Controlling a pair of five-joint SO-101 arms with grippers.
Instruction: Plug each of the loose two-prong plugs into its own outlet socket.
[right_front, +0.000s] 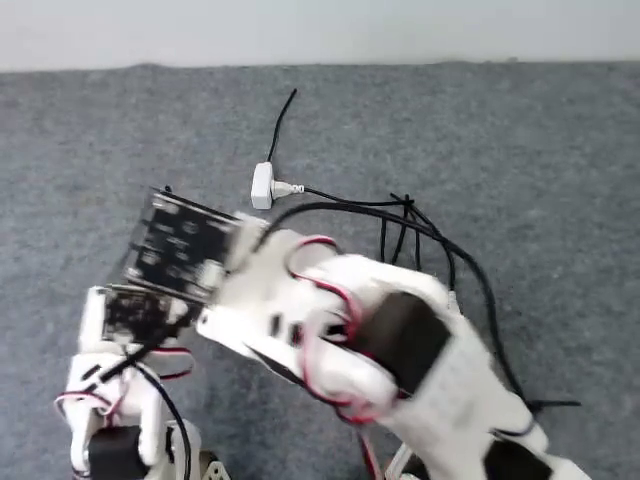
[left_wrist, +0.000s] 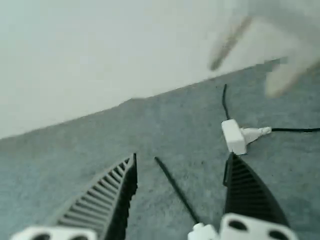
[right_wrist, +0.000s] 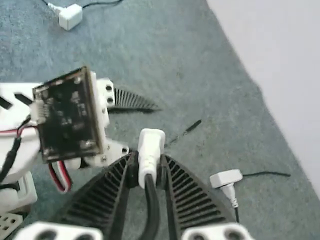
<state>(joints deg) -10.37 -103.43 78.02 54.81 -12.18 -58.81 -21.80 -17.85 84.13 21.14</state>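
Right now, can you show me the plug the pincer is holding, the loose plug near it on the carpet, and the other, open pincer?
Held plug (right_wrist: 150, 145): right wrist view, its white body.
Loose plug (right_wrist: 225, 177): right wrist view, its white head.
Left pincer (left_wrist: 182, 159): left wrist view, midway between its fingertips.

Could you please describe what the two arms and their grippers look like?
The left arm and right arm are white shells with black servo blocks and looping red, white and black wires. The left gripper and right gripper have black, ribbed, tapering fingers on white mounts. A bare dark circuit board sits at the left wrist.
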